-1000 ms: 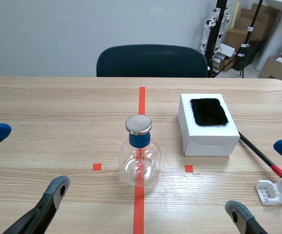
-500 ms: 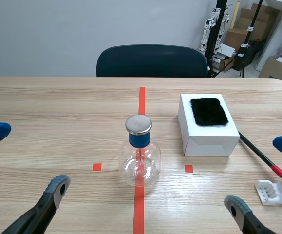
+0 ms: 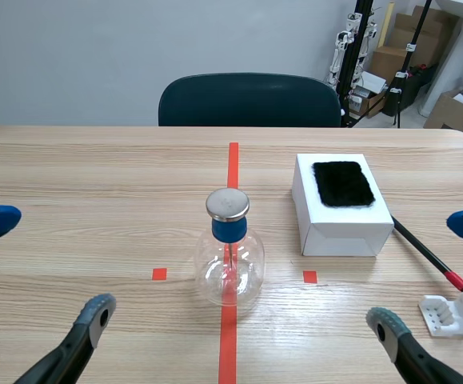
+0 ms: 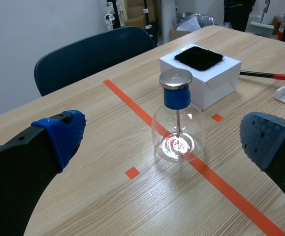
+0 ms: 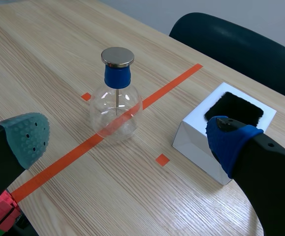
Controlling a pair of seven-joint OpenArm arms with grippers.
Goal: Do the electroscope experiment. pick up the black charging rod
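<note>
The black charging rod [image 3: 425, 253], thin with a red band near its end, lies on the table right of the white box [image 3: 339, 224]. Its near end rests on a small white stand [image 3: 453, 314]. In the left wrist view the rod [image 4: 260, 74] shows beyond the box. My right gripper [image 3: 427, 276] hovers open at the table's right. The right wrist view does not show the rod. My left gripper [image 3: 43, 268] stands open at the table's left, holding nothing. The glass electroscope flask [image 3: 229, 260] with its blue collar and metal cap stands on the centre tape line.
A black fur pad [image 3: 342, 183] lies on top of the white box. A dark blue chair [image 3: 249, 100] stands behind the table's far edge. The flask [image 5: 116, 105] and box [image 5: 216, 135] lie ahead of my right gripper [image 5: 127, 137].
My right gripper's fingers have shifted slightly, the near one a little leftward and the far one a little farther away. The left arm, rod and flask stay put.
</note>
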